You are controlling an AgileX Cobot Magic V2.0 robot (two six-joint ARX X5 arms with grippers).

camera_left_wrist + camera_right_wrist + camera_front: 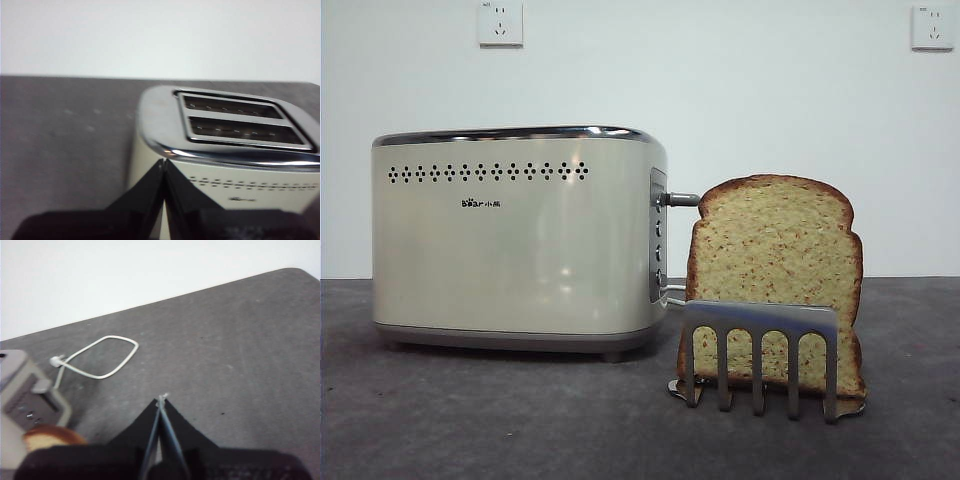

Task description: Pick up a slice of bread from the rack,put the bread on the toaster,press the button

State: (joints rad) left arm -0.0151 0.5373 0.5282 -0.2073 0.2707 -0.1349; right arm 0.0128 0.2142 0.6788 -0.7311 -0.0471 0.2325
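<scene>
Nothing started yet. The large domed slice of bread with speckled tan crumb and dark brown crust (pixel 775 265) stands upright in the small shiny steel pronged rack (pixel 760 340), on the dark grey table (pixel 470 420) just beside the control end of the boxy cream toaster with the chrome top rim (pixel 510 260). Upright parking leaves the crust top free, so I'd expect a pinch from above.

The short grey metal lever button (pixel 682 199) sticks out of the side panel toward the bread, close to its crust; it sits high, so not pressed.

Left gripper (pixel 164 162): jaws together, holding nothing, hanging over the toaster's long side with both slots bare and in sight. Right gripper (pixel 161 399): jaws together, empty, above open table; the bread's crust and the panel show at the view's edge, with the loose white power cord (pixel 100 360) lying behind.

Neither arm shows in the front view. Right looks better placed for the grab, and it must open first
</scene>
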